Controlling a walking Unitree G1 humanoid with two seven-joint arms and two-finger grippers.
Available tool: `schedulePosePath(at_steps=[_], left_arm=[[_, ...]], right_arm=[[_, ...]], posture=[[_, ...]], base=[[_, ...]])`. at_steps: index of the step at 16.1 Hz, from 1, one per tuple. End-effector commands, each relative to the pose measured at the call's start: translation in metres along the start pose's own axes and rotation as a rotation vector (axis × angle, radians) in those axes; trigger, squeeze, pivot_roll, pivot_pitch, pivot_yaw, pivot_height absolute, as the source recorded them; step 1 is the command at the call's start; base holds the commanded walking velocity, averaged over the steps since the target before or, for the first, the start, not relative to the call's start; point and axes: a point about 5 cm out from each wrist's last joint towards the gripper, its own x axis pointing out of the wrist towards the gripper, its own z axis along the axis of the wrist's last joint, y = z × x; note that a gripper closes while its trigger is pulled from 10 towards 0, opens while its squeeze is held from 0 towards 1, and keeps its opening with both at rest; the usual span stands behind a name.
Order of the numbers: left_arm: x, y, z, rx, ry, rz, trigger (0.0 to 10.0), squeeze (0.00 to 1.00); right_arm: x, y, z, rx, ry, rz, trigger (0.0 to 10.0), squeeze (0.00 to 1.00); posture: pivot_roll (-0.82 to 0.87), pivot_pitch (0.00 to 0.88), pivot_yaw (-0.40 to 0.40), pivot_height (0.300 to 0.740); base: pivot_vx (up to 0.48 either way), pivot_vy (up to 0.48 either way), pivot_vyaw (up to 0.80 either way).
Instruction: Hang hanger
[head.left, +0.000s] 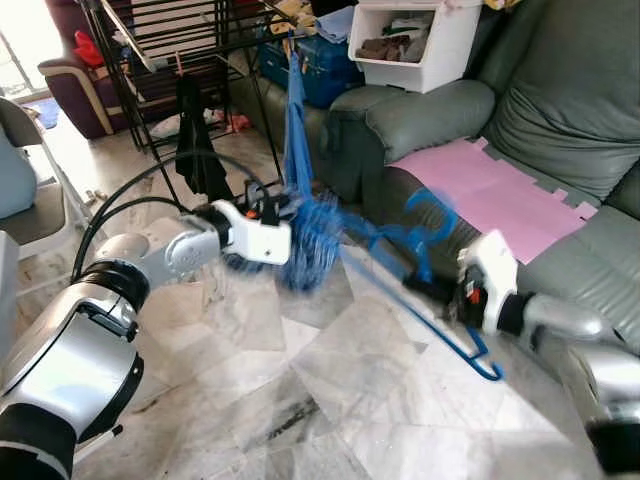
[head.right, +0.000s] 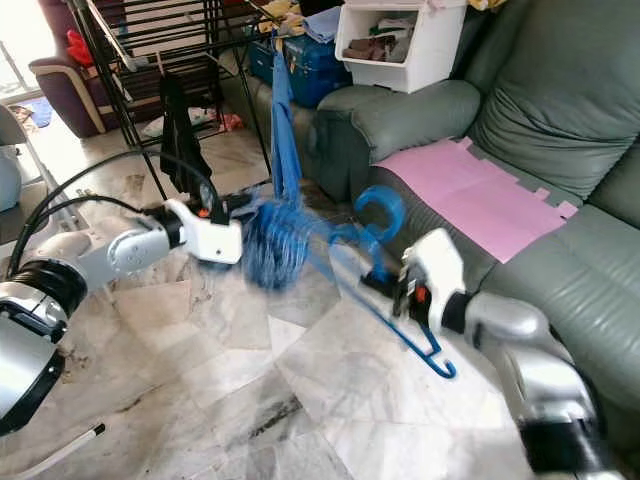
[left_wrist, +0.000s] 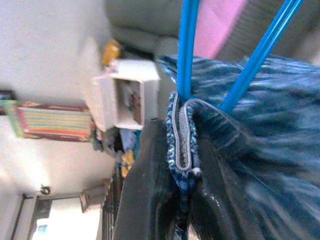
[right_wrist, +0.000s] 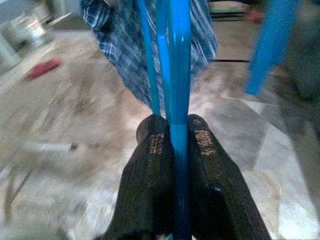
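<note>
A blue plastic hanger (head.left: 425, 255) is held low over the floor in front of the sofa, its hook (head.right: 380, 208) pointing up. My right gripper (right_wrist: 177, 142) is shut on one of its thin bars (right_wrist: 179, 75). A blue checked garment (head.left: 315, 245) hangs bunched on the hanger's other end, blurred. My left gripper (head.left: 272, 210) is shut on that garment's hem (left_wrist: 183, 145), with two hanger bars (left_wrist: 188, 45) running past it. A black drying rack (head.left: 190, 40) stands at the back left.
A long blue cloth (head.left: 297, 120) and a black garment (head.left: 198, 140) hang from the rack. A grey sofa (head.left: 560, 110) with a pink mat (head.left: 490, 185) is on the right. A white storage bin (head.left: 415, 40) stands behind it, a chair (head.left: 25, 190) at far left.
</note>
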Motion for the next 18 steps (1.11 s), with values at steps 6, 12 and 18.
schedulePosePath(at_steps=[6, 12, 18], left_arm=[[-0.002, 0.015, 0.004, -0.089, -0.051, 0.095, 10.0, 0.00], [0.007, -0.007, 0.009, -0.196, -0.020, 0.021, 10.0, 0.00], [0.015, -0.035, -0.003, -0.600, 0.219, -0.003, 10.0, 0.00]], right_arm=[[-0.009, -0.043, -0.008, 0.209, -0.024, -0.413, 10.0, 0.00], [-0.011, -0.020, -0.004, 0.070, 0.030, -0.187, 10.0, 0.00], [-0.022, 0.003, 0.019, -0.068, -0.007, 0.053, 10.0, 0.00]], posture=[[-0.13, 0.000, 0.042, 0.740], [-0.14, 0.000, 0.045, 0.740], [-0.16, 0.000, 0.055, 0.740]], base=[[0.000, 0.000, 0.00], [0.000, 0.000, 0.00], [0.000, 0.000, 0.00]])
